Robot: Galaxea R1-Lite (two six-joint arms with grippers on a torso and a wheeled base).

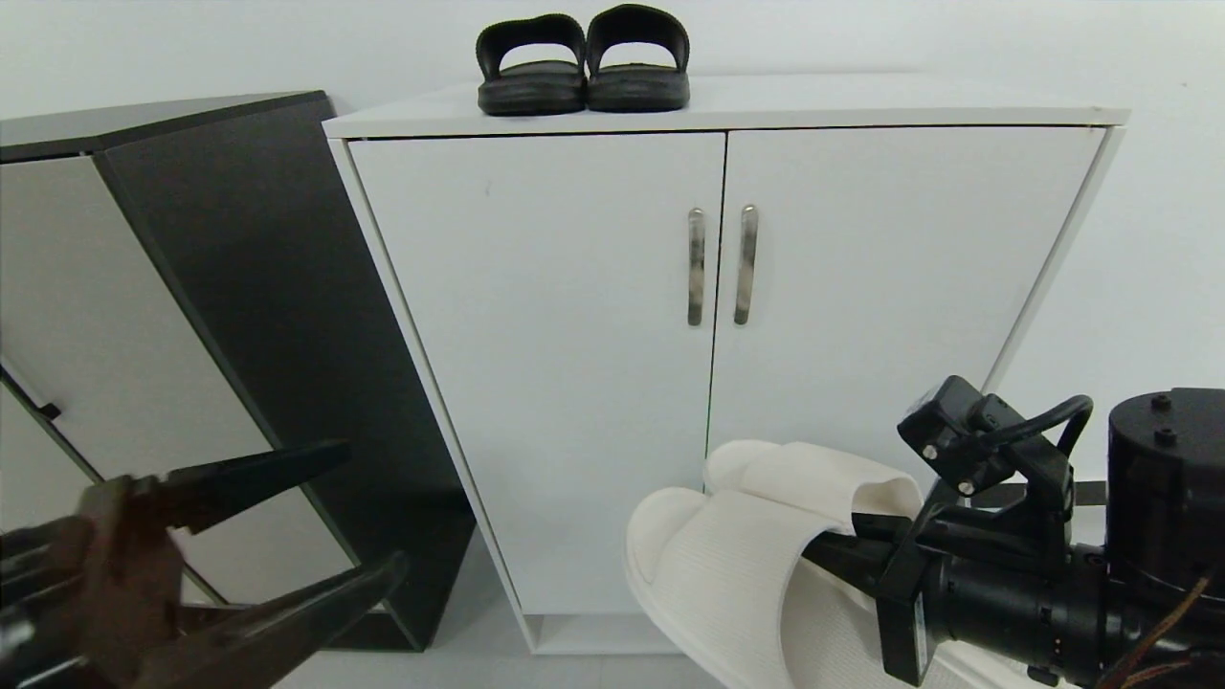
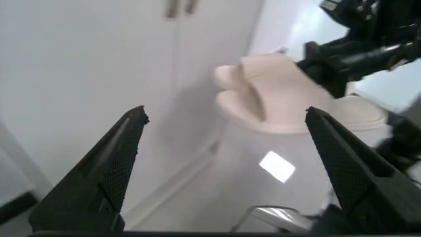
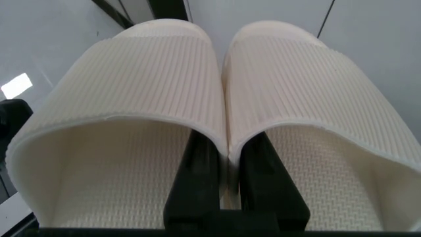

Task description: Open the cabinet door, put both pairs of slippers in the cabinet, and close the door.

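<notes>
The white cabinet [image 1: 574, 335] stands in front of me with both doors shut, and its two metal handles [image 1: 720, 265] meet at the middle. A black pair of slippers [image 1: 584, 62] rests on its top, left of centre. My right gripper [image 3: 228, 164] is shut on a white pair of slippers [image 1: 737, 555], pinching their inner walls together. It holds them low in front of the right door, toes toward the cabinet. In the left wrist view the white slippers [image 2: 283, 92] hang off to the right. My left gripper [image 1: 373, 507] is open with nothing in it, low at the left.
A dark cabinet [image 1: 239, 287] with pale panels stands right beside the white cabinet's left side. A white wall [image 1: 1168, 239] lies behind and to the right. The pale floor [image 2: 217, 197] shows below the white cabinet.
</notes>
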